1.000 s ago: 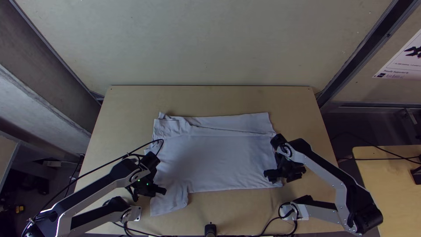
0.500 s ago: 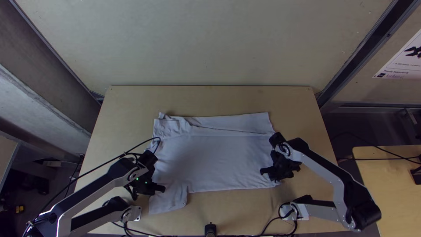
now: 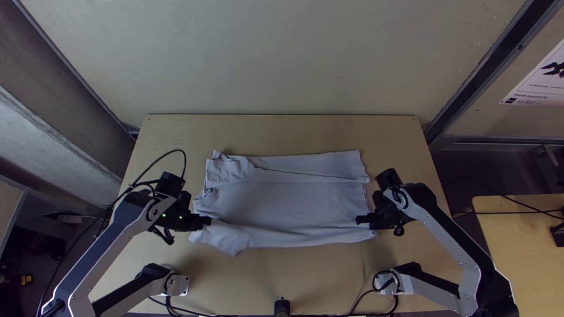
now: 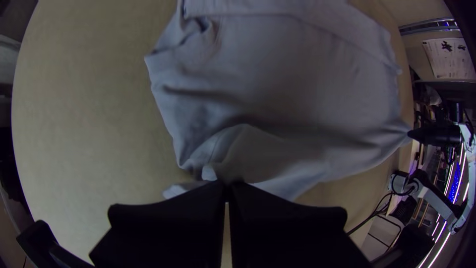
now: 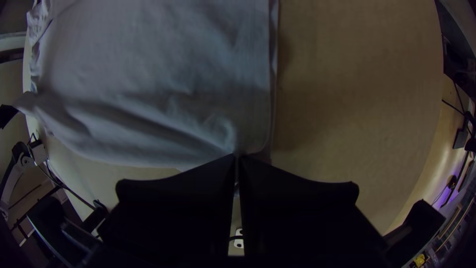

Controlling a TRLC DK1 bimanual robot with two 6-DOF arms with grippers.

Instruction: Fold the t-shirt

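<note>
T-shirt [image 3: 288,202] has its near side clenched in left claw [image 3: 207,221] and right claw [image 3: 359,219]

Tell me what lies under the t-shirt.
The light wooden table shows around the t-shirt and presumably continues beneath it. The part directly under the t-shirt is covered, so nothing there can be seen.

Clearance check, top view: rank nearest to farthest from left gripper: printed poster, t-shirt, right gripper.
1. T-shirt: pinched in the left gripper's fingers.
2. Right gripper: across the shirt, at its right side.
3. Printed poster: far right, beyond the table.
</note>
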